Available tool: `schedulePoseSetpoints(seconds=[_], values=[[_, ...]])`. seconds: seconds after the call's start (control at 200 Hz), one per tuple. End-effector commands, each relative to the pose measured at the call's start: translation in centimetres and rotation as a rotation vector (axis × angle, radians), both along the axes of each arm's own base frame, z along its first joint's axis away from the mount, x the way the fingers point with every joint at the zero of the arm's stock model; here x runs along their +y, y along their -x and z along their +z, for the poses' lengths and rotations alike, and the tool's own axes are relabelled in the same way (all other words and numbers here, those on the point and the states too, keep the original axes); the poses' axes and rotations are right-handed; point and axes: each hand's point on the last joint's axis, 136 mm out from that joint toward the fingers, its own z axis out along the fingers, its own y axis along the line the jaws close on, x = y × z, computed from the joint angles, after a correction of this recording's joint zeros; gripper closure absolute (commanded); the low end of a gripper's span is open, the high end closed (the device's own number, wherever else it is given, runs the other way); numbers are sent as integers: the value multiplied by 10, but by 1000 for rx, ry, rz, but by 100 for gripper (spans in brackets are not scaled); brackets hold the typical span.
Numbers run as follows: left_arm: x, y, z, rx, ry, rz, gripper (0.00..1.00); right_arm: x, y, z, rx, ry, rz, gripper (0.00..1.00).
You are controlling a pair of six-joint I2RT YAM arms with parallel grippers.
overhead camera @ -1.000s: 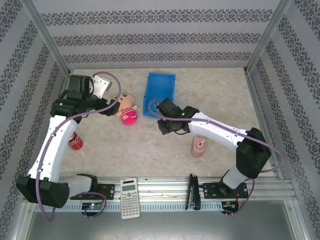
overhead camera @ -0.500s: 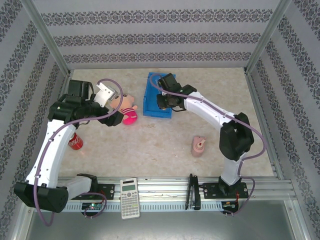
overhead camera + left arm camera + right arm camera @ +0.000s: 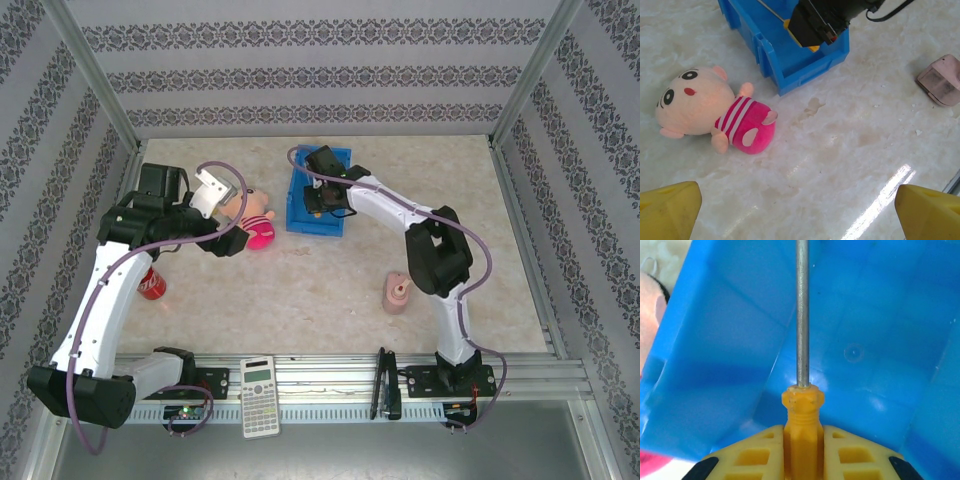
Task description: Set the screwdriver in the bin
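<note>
The blue bin (image 3: 335, 160) sits at the back middle of the table, and its inner floor (image 3: 875, 340) lies below the right wrist camera. My right gripper (image 3: 318, 200) hangs over the bin's near end, shut on the screwdriver's orange handle (image 3: 803, 410). The thin silver shaft (image 3: 802, 315) points away over the bin floor. From the left wrist view, the right gripper (image 3: 815, 22) and a bit of the orange handle (image 3: 790, 26) show inside the bin (image 3: 805, 70). My left gripper (image 3: 232, 243) is open over bare table by the doll, its yellow fingertips (image 3: 667, 210) wide apart.
A plush doll in pink (image 3: 256, 218) (image 3: 715, 110) lies left of the bin. A red can (image 3: 150, 284) stands near the left arm. A pink object (image 3: 397, 293) (image 3: 941, 82) rests right of centre. A grey calculator (image 3: 260, 395) and black tool (image 3: 385, 382) lie on the front rail.
My right arm has swung from mid-table back to the bin, carrying the screwdriver over its near end. My left gripper has shifted slightly toward the doll.
</note>
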Motion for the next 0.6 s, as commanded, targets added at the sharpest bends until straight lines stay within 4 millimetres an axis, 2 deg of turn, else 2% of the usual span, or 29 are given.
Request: schedulePoseSetpoints(seconds=[0.0, 0.315, 0.595], values=[[-2, 3, -1, -10, -2, -1, 1, 4, -15, 4, -8, -24, -19, 81], [-2, 6, -3, -19, -10, -6, 1, 10, -26, -23, 26, -27, -52, 80], [-2, 5, -5, -18, -11, -5, 1, 13, -30, -38, 46, -2, -40, 78]])
